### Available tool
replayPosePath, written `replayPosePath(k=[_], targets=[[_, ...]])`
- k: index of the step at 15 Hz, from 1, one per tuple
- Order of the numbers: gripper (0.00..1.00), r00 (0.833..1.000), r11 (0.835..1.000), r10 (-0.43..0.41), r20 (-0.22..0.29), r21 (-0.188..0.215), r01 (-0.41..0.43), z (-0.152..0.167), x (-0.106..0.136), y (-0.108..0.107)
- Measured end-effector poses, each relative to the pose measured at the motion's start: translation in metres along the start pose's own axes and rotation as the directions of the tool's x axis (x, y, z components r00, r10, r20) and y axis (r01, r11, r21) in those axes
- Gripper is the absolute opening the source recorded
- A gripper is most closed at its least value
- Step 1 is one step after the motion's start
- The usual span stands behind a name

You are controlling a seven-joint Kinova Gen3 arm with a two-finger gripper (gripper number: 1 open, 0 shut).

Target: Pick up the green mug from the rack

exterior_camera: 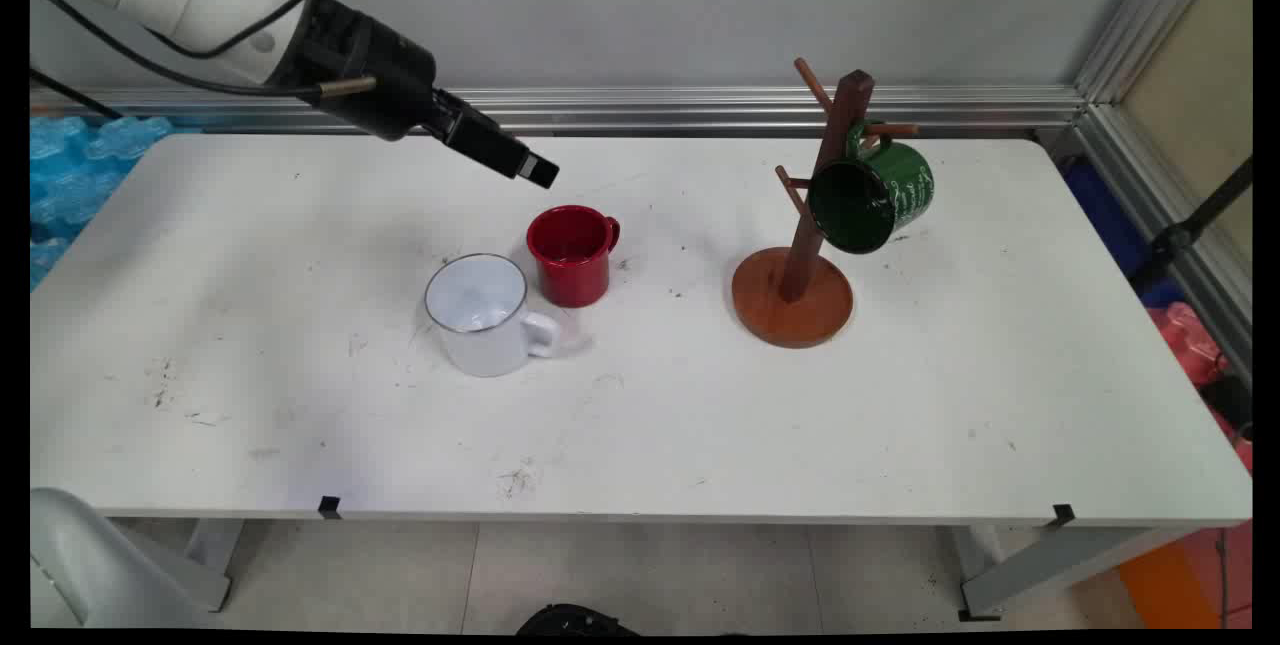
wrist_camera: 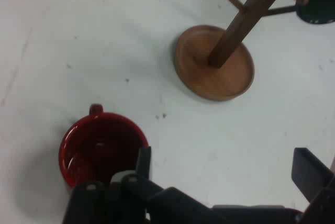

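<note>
Upper left of the frame, the black two-finger claw point(exterior_camera: 535, 169) hangs with its fingers spread wide, holding nothing, above the white table point(exterior_camera: 250, 395). Below it stand a white enamel mug point(exterior_camera: 482, 317) and a red enamel mug point(exterior_camera: 572, 255), close together. Right of centre, a dark green mug point(exterior_camera: 872, 195) hangs on a brown wooden mug tree point(exterior_camera: 795, 280).

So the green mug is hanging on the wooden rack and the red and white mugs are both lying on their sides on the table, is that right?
Not quite. The red mug and white mug both stand upright on the table, openings up, as the main view shows. The green mug does hang on the wooden rack.
</note>
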Motion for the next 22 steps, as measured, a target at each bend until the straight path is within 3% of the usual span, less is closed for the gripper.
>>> replayPosePath(k=[5, 13, 22], targets=[[1.0, 0.999, 0.999, -0.022, -0.038, -0.037, 0.02, -0.003, 0.016, 0.013], [1.0, 0.987, 0.982, -0.117, -0.109, -0.163, 0.098, 0.018, 0.067, 0.077], [1.0, 0.978, 0.963, -0.171, -0.122, -0.229, 0.14, 0.057, 0.103, 0.137]])
